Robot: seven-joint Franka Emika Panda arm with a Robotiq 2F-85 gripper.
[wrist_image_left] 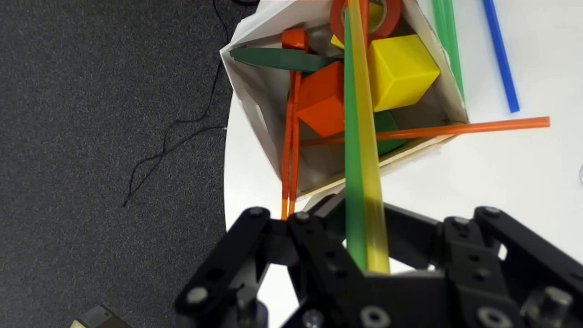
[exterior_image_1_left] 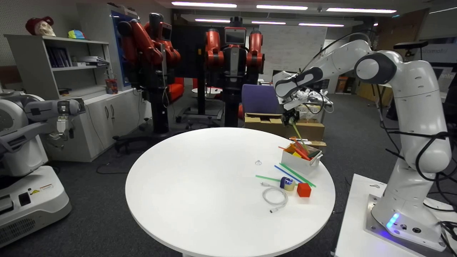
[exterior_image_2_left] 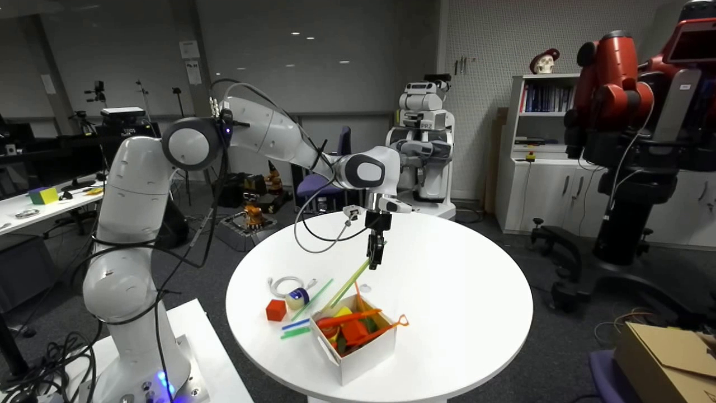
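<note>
White box [exterior_image_2_left: 370, 355] holds yellow block [wrist_image_left: 403, 73] and red block [wrist_image_left: 323, 98]; jaws grip sticks [wrist_image_left: 364, 150].

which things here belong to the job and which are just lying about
In the job, it seems: pincer, gripping the yellow stick and green stick; box they reach over.

Just lying about: red cube, white cable, blue stick, loose green sticks.

wrist view | red roll [wrist_image_left: 394, 17], blue stick [wrist_image_left: 501, 56]: top cut off | gripper [wrist_image_left: 367, 222]: blurred
</note>
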